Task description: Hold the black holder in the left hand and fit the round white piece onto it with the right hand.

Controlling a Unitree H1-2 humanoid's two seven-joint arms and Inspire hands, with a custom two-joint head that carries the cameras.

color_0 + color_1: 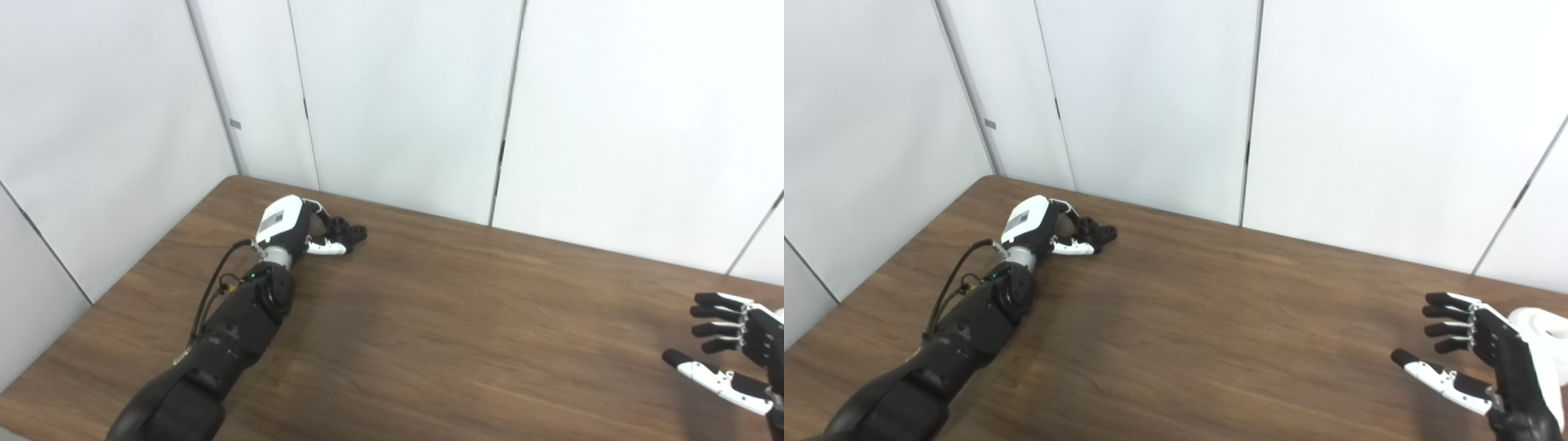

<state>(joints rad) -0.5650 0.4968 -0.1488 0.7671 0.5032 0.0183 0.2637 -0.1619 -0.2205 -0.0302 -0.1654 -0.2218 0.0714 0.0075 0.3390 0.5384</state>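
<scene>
Stretching wide across both views: long brown wood-grain laminate table (pixel 465 318), matte, with a rounded far-left corner, backed by plain white wall panels (pixel 404 98). Landmark from here on: that table's far-left corner.

Just in from the corner, left hand (pixel 309 233), glossy white back shell, dark fingers curled round the small knobbly black holder (pixel 350 233), thumb underneath; grasping it, by the look of it, low on the table surface. Trailing back from the corner toward the near edge, the black-sleeved left forearm (pixel 239 331) with a loose dark cable looped beside it.

Far from the corner, at the table's right end, right hand (pixel 1476 358), fingers spread, palm empty, released. Just beyond it, partly hidden by it, the round white piece (pixel 1543 324), smooth, ring-like, probably hard plastic; seen only in the right eye view.

For a clean step: firming up the left grasp and lifting the holder clear with its mounting face turned right. Then turning the right palm over the white piece, pinching at the rim rather than the centre, since a slick surface may slip.
</scene>
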